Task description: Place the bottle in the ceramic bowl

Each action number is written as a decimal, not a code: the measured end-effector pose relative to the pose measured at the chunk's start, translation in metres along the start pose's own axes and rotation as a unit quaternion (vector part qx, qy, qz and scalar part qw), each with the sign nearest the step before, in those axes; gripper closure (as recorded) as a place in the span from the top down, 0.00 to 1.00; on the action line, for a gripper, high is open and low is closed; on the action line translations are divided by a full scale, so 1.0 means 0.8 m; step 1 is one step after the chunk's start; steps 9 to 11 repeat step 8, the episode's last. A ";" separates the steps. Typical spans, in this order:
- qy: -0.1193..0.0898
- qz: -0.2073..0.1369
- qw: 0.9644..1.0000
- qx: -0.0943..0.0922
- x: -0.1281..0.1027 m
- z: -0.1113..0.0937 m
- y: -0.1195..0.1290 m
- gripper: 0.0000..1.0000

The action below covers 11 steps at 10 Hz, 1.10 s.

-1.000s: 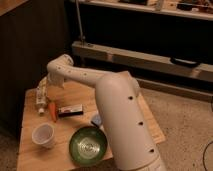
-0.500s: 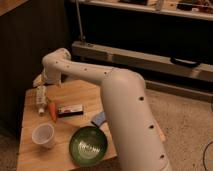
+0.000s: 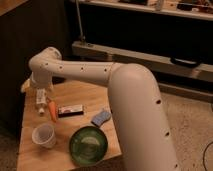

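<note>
The robot's white arm fills the middle of the scene, its fat upper section rising from the bottom right and a slimmer link reaching left across the wooden surface. At its far end the end effector hangs over the surface's left side, right above the bottle; its fingers stand open, and they do not touch the bottle.

Near the front edge sits the ceramic bowl, green and glossy with a paler centre. To its left stands a white cup, close by but apart from it. A flat dark box lies behind the bowl, and a small blue object lies just right of that box. The bottle is under the end effector, cap toward the front, well apart from the bowl. The orange carrot lies just beside it, between bottle and box.
</note>
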 end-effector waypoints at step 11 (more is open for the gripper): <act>-0.020 -0.020 0.999 -0.023 0.143 0.082 0.094 0.80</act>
